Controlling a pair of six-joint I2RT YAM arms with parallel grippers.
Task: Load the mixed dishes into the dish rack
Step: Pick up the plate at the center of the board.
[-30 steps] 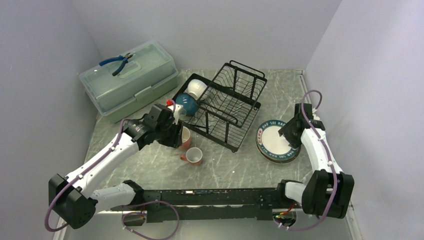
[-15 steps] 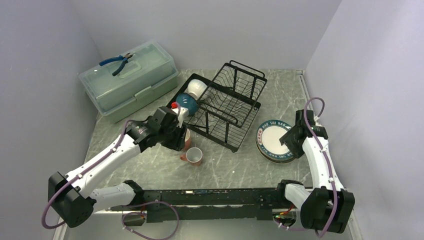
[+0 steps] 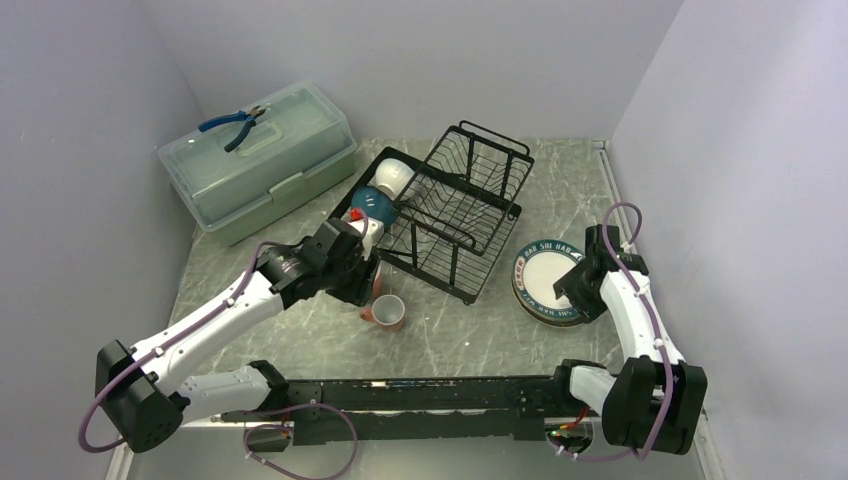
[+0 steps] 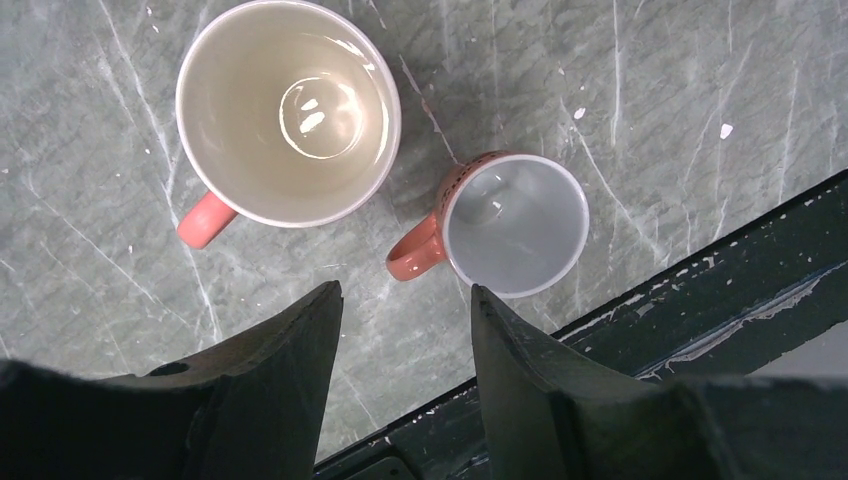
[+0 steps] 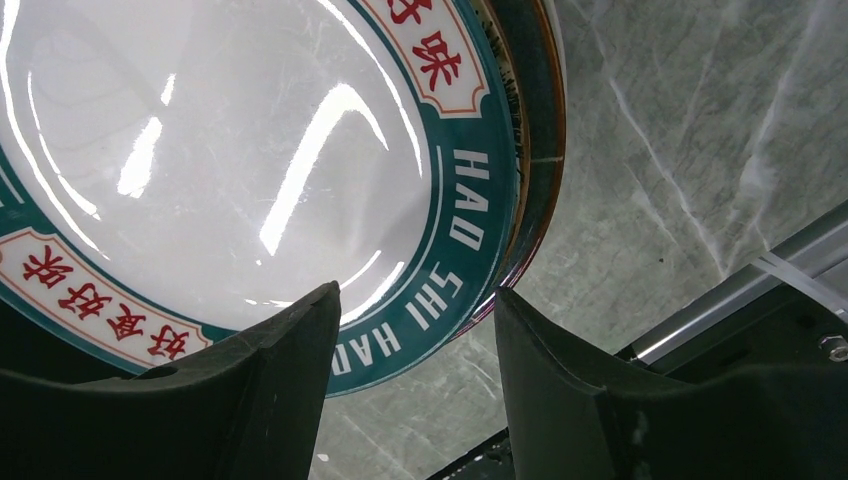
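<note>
Two pink mugs stand upright on the table: a wide cream-lined mug point(image 4: 288, 110) and a smaller one point(image 4: 515, 238), also seen from above point(image 3: 387, 312). My left gripper point(image 4: 405, 290) hovers open over bare table just short of the smaller mug's handle, holding nothing. A stack of plates point(image 3: 545, 282) lies at the right, topped by the white plate with a teal lettered rim point(image 5: 250, 150). My right gripper point(image 5: 415, 290) is open above that plate's near rim, one finger over the plate and one over the table. The black wire dish rack point(image 3: 455, 205) holds a white bowl point(image 3: 393, 177) and a teal bowl point(image 3: 372, 205).
A pale green lidded box point(image 3: 258, 160) with blue-handled pliers point(image 3: 232, 125) on top sits at the back left. A black rail point(image 3: 430, 390) runs along the near table edge. Grey walls close in on the left, back and right.
My left gripper has barely moved, over the mugs. My right gripper has slid toward the near right rim of the plate stack. Both jaws have widened slightly.
</note>
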